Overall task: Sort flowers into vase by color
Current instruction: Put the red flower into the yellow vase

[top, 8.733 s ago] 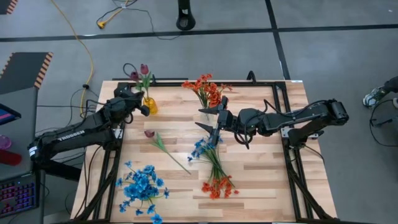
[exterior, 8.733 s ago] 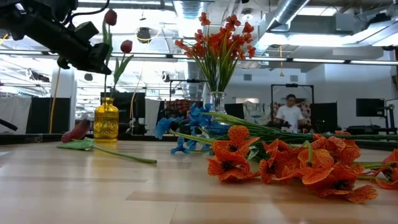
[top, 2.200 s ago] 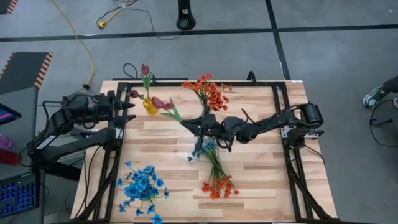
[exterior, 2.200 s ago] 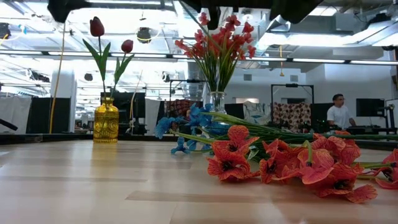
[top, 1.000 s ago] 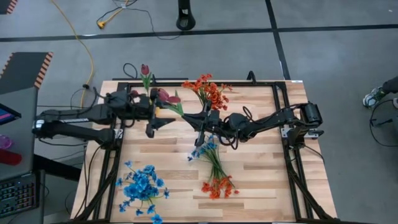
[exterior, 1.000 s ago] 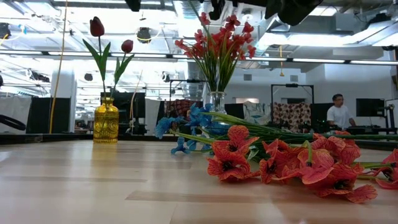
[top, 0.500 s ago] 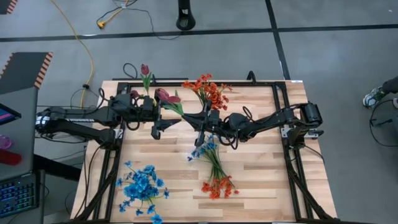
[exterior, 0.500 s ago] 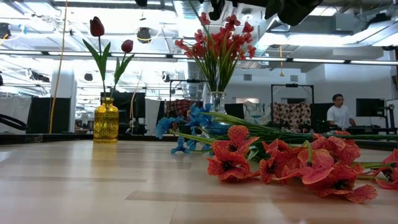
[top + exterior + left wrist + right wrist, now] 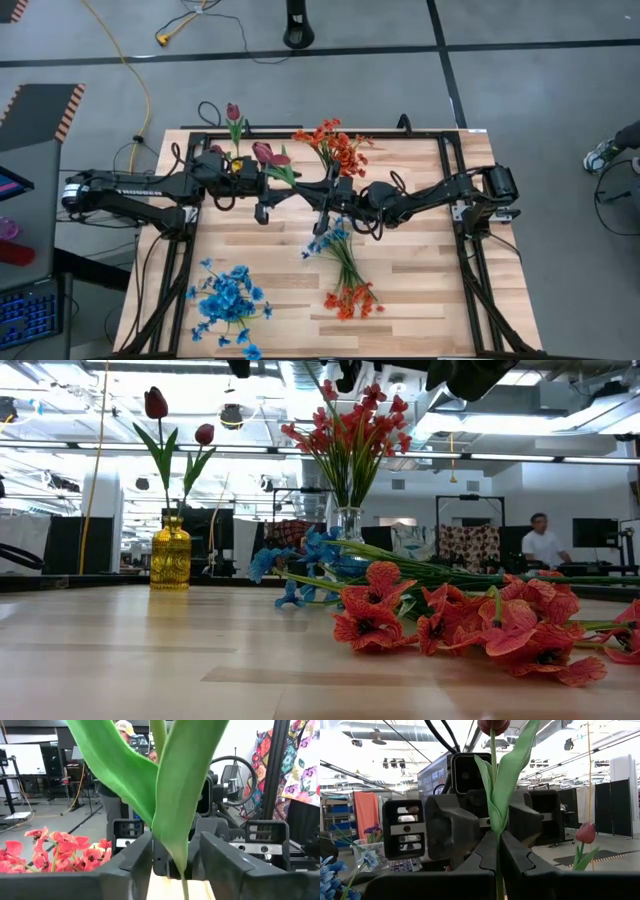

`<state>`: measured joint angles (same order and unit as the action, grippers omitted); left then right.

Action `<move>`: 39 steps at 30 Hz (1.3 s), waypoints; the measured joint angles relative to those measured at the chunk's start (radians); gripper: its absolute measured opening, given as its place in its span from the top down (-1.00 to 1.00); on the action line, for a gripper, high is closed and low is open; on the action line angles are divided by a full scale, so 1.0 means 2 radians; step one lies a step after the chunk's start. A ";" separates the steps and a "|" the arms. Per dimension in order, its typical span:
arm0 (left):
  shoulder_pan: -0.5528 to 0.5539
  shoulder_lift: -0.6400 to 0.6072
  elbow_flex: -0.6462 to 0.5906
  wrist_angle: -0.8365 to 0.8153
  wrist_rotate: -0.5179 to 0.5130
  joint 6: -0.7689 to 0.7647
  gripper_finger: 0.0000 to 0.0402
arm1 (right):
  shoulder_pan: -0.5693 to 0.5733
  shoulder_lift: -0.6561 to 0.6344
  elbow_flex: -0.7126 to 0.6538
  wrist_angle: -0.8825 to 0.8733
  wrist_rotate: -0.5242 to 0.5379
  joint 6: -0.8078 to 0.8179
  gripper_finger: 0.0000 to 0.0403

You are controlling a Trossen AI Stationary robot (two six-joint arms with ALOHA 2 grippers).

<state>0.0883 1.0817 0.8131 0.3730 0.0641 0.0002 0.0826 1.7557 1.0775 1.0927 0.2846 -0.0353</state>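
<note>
A maroon tulip (image 9: 266,154) hangs above the table's upper middle, its stem pinched in the closed right gripper (image 9: 322,197). The left gripper (image 9: 272,203) straddles the leaves, fingers (image 9: 129,865) apart, not yet clamped.

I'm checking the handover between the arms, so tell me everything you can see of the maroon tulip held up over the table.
The single dark maroon tulip on a thin green stem has one bloom with a petal splayed out to the side, and long, broad, plastic-looking green leaves. It hangs above the wooden table, clear of it, bloom towards the yellow glass vase. The right tool is shut on its stem below the leaves. The left tool faces it, fingers either side of the leaf base; whether they touch is unclear.
</note>
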 joint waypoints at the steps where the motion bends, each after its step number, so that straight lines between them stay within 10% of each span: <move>1: 0.000 0.000 0.000 0.001 0.001 0.000 0.29 | 0.000 0.000 0.000 0.000 0.000 0.000 0.83; 39: 0.000 -0.026 0.000 -0.007 0.004 -0.015 0.99 | 0.000 0.000 0.000 -0.027 0.000 0.010 0.55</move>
<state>0.0883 1.0301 0.8135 0.3587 0.0727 -0.0294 0.0826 1.7555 1.0775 1.0392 0.2848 -0.0159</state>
